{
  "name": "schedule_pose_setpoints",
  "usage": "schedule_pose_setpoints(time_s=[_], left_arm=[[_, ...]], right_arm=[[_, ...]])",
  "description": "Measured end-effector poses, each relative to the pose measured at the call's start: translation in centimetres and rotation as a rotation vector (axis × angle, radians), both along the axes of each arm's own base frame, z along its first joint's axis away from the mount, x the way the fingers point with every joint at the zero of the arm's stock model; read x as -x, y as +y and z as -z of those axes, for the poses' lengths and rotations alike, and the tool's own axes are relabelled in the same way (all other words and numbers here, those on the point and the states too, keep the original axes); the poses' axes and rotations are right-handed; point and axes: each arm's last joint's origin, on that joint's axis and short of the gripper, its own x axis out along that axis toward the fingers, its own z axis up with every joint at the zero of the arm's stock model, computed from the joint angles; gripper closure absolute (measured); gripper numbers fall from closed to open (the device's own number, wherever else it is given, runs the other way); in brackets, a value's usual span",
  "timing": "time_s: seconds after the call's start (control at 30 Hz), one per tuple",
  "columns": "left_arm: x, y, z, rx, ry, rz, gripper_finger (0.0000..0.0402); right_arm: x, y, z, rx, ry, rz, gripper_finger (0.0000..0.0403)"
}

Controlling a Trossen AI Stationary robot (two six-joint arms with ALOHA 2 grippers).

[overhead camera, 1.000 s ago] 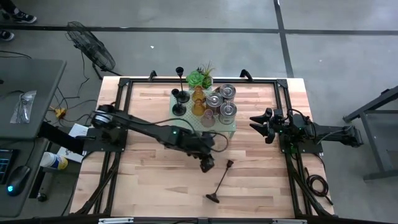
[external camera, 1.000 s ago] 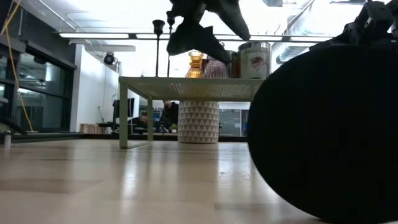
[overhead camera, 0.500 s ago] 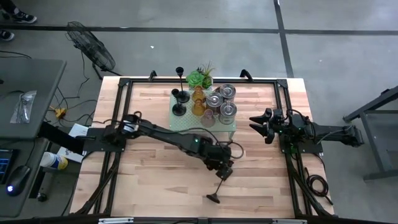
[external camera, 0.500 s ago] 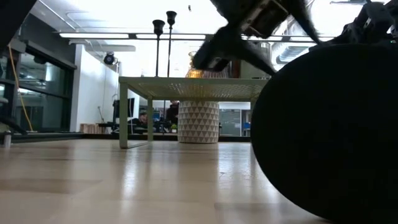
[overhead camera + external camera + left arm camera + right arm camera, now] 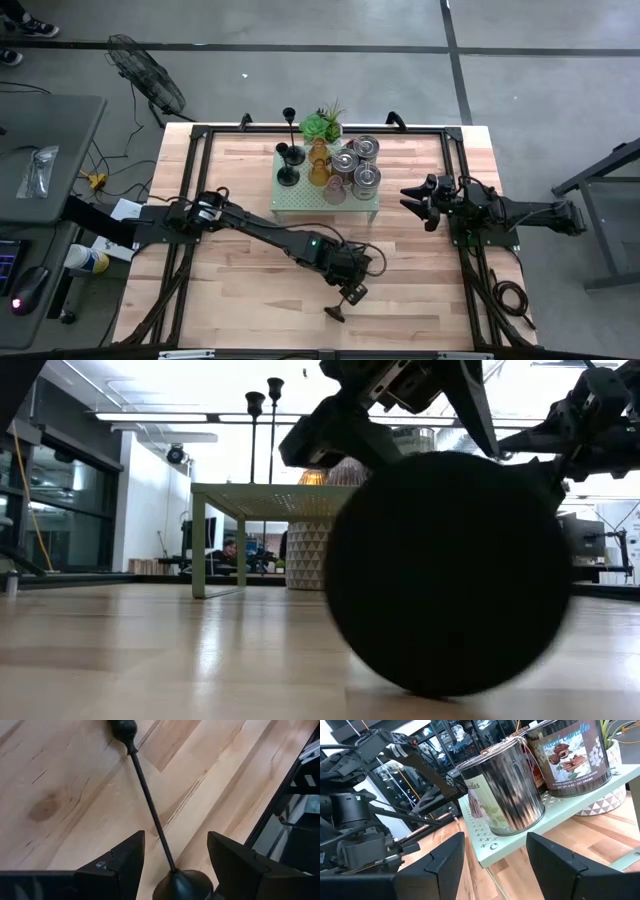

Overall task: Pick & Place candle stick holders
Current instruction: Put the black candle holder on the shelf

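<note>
A black candle stick holder (image 5: 340,308) lies on its side on the table near the front edge. Its round base (image 5: 445,570) fills the low view. My left gripper (image 5: 352,293) is open just above it, pointing steeply down. Its two fingers stand either side of the thin stem (image 5: 150,810), close to the base (image 5: 180,885). More holders stand on the pale green stand (image 5: 300,200): black ones (image 5: 288,152), an amber one (image 5: 319,165) and silvery cylinders (image 5: 360,165). My right gripper (image 5: 418,200) waits open at the table's right. My left gripper straddles the lying holder's stem (image 5: 161,837) near the base, coming from above at a slant. A gap shows between the stem and each finger (image 5: 122,855). I cannot tell whether a finger touches the base below.
A green spiky plant (image 5: 322,125) stands at the back of the stand. The black table frame (image 5: 200,135) runs along the edges. Bare wood lies left of the fallen holder. My right gripper (image 5: 495,865) faces the silvery cylinders (image 5: 502,790) on the stand.
My left gripper has gone from beside the stand toward the table's near edge and right, sinking and rolling, until its fingers straddle the lying holder's stem. The holder's round base has shifted a little on the table. The fingers kept the same gap.
</note>
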Motion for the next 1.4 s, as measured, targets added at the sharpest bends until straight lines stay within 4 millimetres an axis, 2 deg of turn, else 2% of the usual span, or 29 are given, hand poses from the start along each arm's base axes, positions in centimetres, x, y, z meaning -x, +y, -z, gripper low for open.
schedule_pose_setpoints(time_s=[0.27, 0.6, 0.9, 1.17, 1.4], left_arm=[[1.2, -0.6, 0.7, -0.109, 0.083, 0.021, 0.019], [1.5, -1.0, 4.0, -0.227, 0.208, 0.088, 0.019], [2.3, -0.5, 5.8, -0.354, 0.349, 0.123, 0.0197], [2.3, -0.7, 6.6, -0.346, 0.374, 0.163, 0.0271], [2.7, -1.2, 6.8, -0.35, 0.394, 0.235, 0.0373]], right_arm=[[0.0, 0.0, 0.0, 0.0, 0.003, 0.0, 0.0197], [0.0, 0.0, 0.0, 0.0, 0.004, 0.0, 0.0197], [-0.1, 0.0, 0.2, -0.001, 0.018, -0.001, 0.0197], [-0.2, 0.0, 0.2, -0.002, 0.025, 0.0, 0.0197], [-0.1, 0.0, 0.2, -0.001, 0.025, 0.0, 0.0197]])
